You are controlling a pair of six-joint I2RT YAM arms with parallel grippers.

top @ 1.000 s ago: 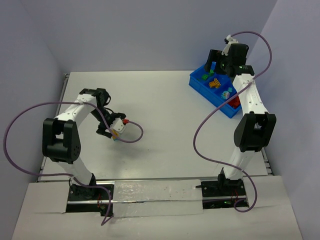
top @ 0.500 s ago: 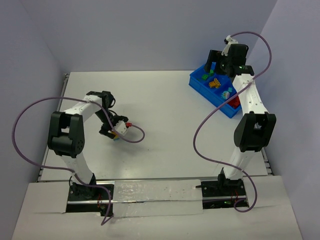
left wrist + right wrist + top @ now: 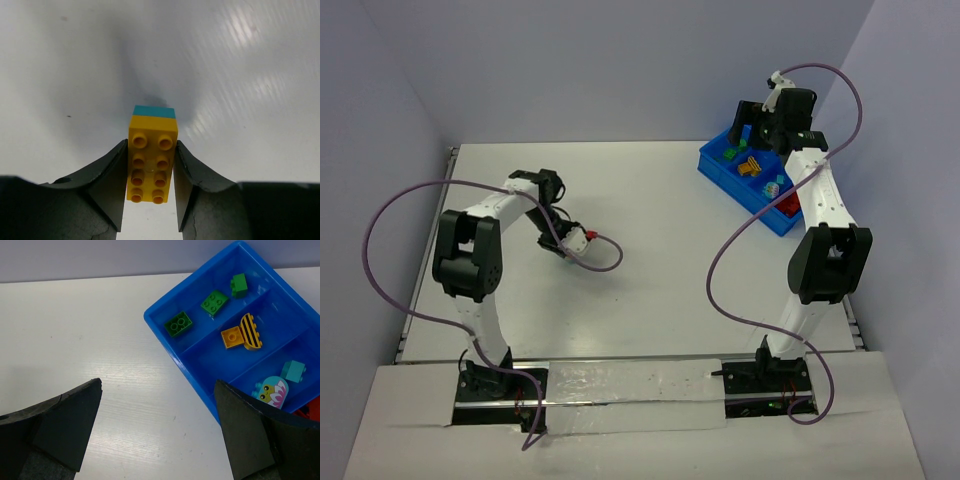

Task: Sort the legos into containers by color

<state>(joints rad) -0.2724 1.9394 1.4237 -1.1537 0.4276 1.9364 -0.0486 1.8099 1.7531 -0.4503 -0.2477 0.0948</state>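
Observation:
In the left wrist view a yellow lego (image 3: 152, 162), stacked on a light blue one (image 3: 154, 111), sits clamped between my left gripper's (image 3: 149, 187) fingers, just above the white table. From above, that left gripper (image 3: 560, 241) is left of the table's centre. My right gripper (image 3: 157, 430) is open and holds nothing, hovering beside the far-left edge of the blue bin (image 3: 172, 347). The bin's containers hold three green legos (image 3: 178, 323), an orange one (image 3: 232, 336) with a striped piece (image 3: 251, 332), light blue ones (image 3: 293, 371) and a red one (image 3: 312, 411).
The bin (image 3: 730, 185) stands at the table's far right, with my right arm (image 3: 815, 190) reaching over it. A purple cable (image 3: 605, 262) loops off the left wrist onto the table. Walls close in the back and both sides.
The left arm has swung right toward the table's centre, and its jaws have closed on the yellow and light blue stack. The right arm has not moved.

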